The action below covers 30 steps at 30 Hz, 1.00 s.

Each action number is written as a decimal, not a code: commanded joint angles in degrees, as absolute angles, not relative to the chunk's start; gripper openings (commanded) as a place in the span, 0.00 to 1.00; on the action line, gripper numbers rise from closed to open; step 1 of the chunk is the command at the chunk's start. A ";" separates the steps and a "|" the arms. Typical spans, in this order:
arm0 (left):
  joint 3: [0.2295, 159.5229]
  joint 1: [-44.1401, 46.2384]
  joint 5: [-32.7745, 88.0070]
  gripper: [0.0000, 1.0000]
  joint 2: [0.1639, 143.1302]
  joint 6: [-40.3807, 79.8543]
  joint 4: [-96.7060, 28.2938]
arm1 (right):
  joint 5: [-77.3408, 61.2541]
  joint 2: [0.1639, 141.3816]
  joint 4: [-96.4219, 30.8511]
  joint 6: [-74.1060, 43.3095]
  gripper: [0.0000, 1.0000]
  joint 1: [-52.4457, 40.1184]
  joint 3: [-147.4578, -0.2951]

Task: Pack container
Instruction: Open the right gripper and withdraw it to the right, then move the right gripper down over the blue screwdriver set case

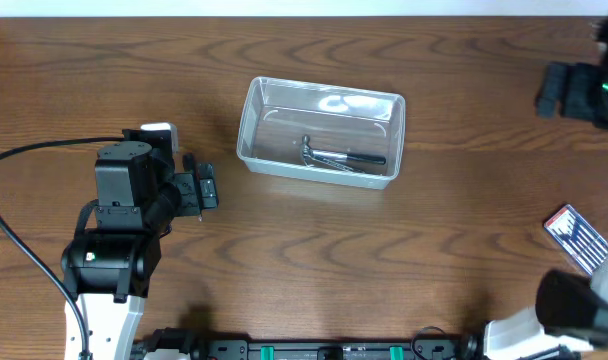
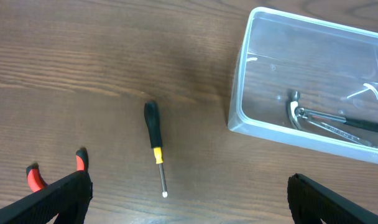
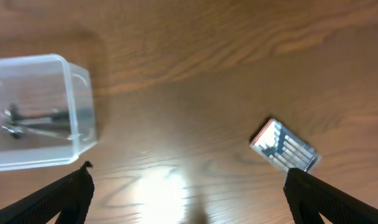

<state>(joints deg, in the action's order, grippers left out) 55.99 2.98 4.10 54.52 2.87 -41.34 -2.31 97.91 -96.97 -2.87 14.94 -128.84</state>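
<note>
The container point(image 1: 314, 170) sits mid-table toward the far edge, long axis running left to right, with steel tools point(image 1: 339, 157) lying inside. The left gripper point(image 2: 189, 182) is the nearer one, close to the container's left end, fingers spread wide and empty. A screwdriver point(image 2: 154, 146) lies just ahead of it, tip pointing back at the wrist. The right gripper point(image 3: 188, 173), also wide open and empty, hangs well off toward the right edge near a bit pack point(image 3: 283, 147).
</note>
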 commanded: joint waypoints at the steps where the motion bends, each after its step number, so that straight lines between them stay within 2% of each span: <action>1: 57.34 2.66 4.03 0.98 54.08 2.13 -41.43 | -5.56 90.76 -97.30 -3.18 0.99 17.82 -125.49; 10: 57.34 2.63 4.03 0.98 54.08 2.07 -41.54 | -3.22 81.87 -92.64 17.41 0.99 22.63 -107.07; 15: 57.34 2.66 4.03 0.98 54.04 0.21 -41.54 | -3.29 83.72 -84.75 29.21 0.95 23.94 -96.79; 20: 57.34 2.63 3.99 0.98 53.17 -0.45 -41.50 | -4.69 85.97 -75.68 36.64 0.96 23.99 -88.68; 24: 57.34 2.63 3.99 0.98 52.97 -0.45 -41.56 | -4.51 88.49 -73.36 43.68 0.96 24.58 -84.03; 30: 57.34 2.63 3.99 0.98 52.97 -0.43 -41.56 | -3.79 94.06 -70.28 48.97 0.98 31.42 -79.59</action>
<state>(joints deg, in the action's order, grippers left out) 55.99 2.98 4.10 53.30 0.14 -41.58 -3.88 91.50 -71.09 43.90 27.64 -81.14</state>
